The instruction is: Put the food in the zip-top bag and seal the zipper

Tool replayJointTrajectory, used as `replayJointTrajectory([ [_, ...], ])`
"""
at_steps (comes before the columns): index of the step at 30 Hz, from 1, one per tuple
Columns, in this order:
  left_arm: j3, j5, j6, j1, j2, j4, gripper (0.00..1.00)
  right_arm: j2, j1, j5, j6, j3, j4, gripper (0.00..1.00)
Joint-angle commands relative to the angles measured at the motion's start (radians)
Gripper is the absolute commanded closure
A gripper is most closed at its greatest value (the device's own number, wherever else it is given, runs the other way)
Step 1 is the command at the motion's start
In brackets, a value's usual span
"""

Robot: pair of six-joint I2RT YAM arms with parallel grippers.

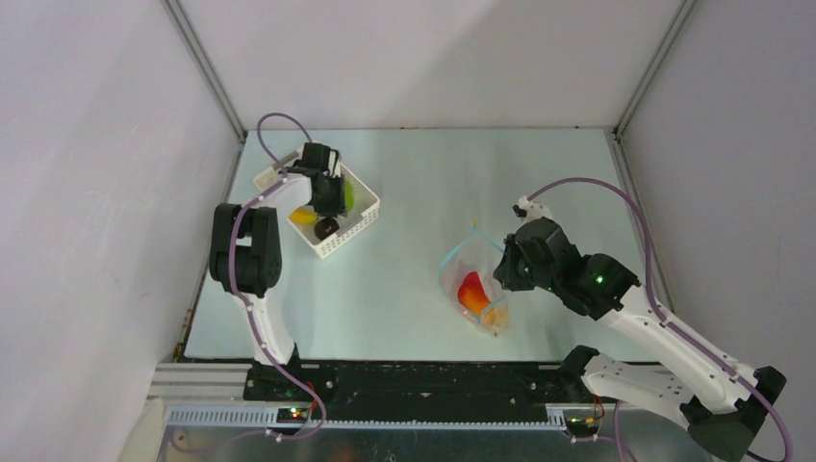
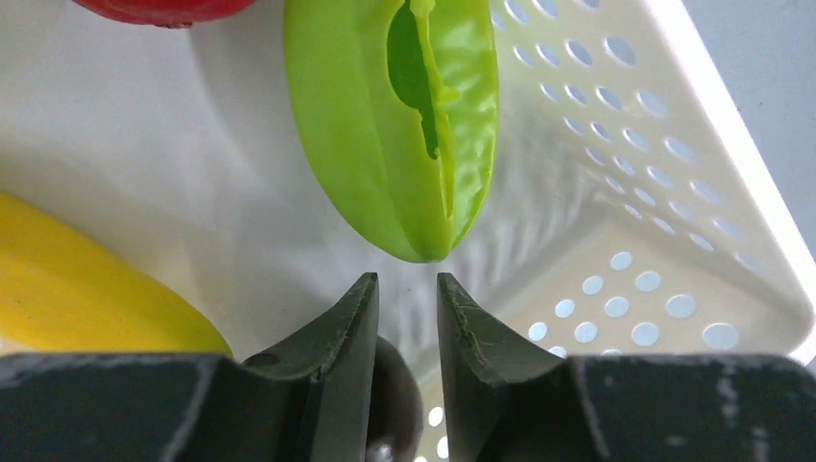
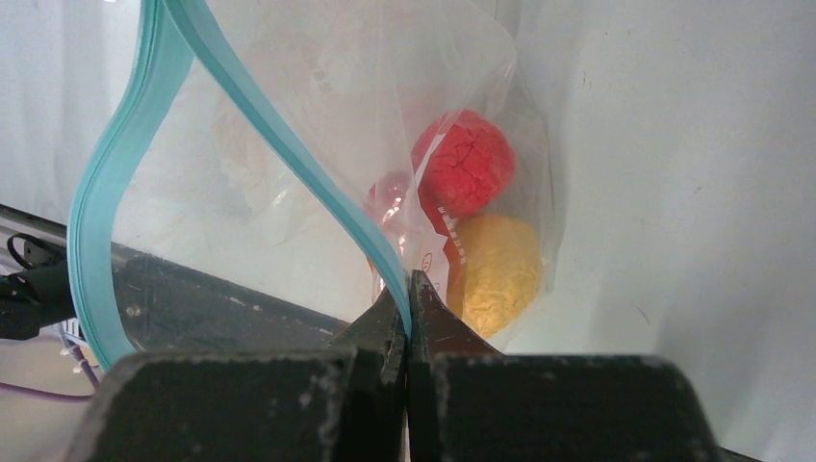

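Left gripper (image 1: 331, 204) hangs over the white basket (image 1: 369, 204) at the far left of the table (image 1: 433, 173), seen from above. Its black body hides part of the basket's contents. A green piece (image 1: 348, 195) shows just beside it, with a yellow piece (image 1: 303, 216) and a dark purple piece (image 1: 327, 228) on the near side. Well apart, near mid-table, the right gripper (image 1: 502, 274) meets the edge of the zip-top bag (image 1: 460, 269). The bag is held up by its mouth with a red piece (image 1: 471, 289) and a yellow-orange piece (image 1: 496, 313) inside.

From the left wrist, the left gripper's (image 2: 407, 289) jaws stand a narrow gap apart with nothing between the tips. The green piece (image 2: 385, 125) lies just ahead of them on the basket (image 2: 654, 192) floor, beside the perforated wall. The yellow piece (image 2: 87, 289) crowds in from the left, and a second red piece (image 2: 159, 10) peeks in at the top edge. The dark purple piece (image 2: 393, 404) shows low down through the gap between the fingers; whether they touch it cannot be told.

From the right wrist, the right gripper's (image 3: 410, 298) jaws are pressed together on the bag's (image 3: 337, 77) mouth edge, pinching the zipper (image 3: 289, 144). The light blue strip gapes open in a loop to the left. Through the crinkled plastic, the red piece (image 3: 467, 164) sits above the yellow-orange piece (image 3: 496, 269).
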Motion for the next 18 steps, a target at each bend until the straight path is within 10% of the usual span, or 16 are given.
replayJointTrajectory([
  [1,-0.004,-0.038,-0.014,-0.005,-0.068,0.036,0.67,-0.019,0.007,0.028,0.020,0.002,0.002,1.00],
  [12,-0.029,-0.041,-0.015,-0.006,-0.092,0.074,0.67,-0.018,0.009,0.031,0.019,0.002,0.002,1.00],
  [18,0.039,-0.076,-0.053,0.002,-0.021,0.057,0.22,-0.009,0.009,0.031,0.014,0.002,0.006,1.00],
])
